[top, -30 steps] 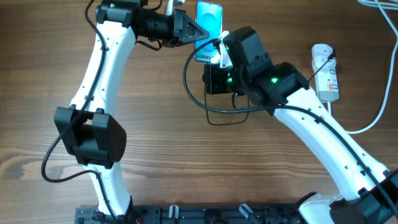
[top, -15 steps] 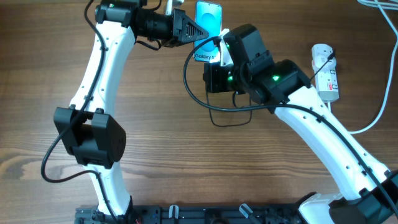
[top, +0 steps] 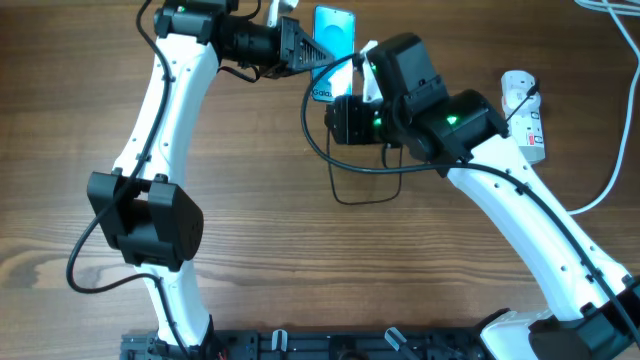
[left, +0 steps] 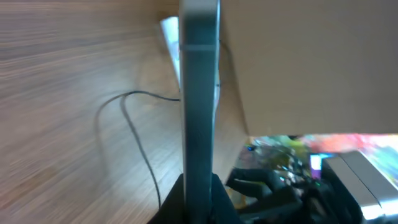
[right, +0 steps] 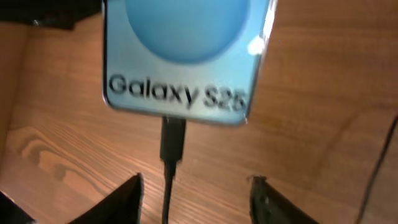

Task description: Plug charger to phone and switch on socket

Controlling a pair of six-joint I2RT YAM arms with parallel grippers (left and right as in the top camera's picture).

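You'll see the phone (right: 186,56) showing a cyan screen (black "Galaxy S25" lettering), a black charger (right: 172,149), a white socket (top: 524,118) with red marks, and a brown wood-grain table (top: 300,270).

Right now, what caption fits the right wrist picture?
Charger touching the phone at its bottom edge, right gripper open below.

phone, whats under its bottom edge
The charger connector meets the phone at its bottom edge, cable dropping between the open fingers of the right gripper. How deep the tip sits in the port is hidden.
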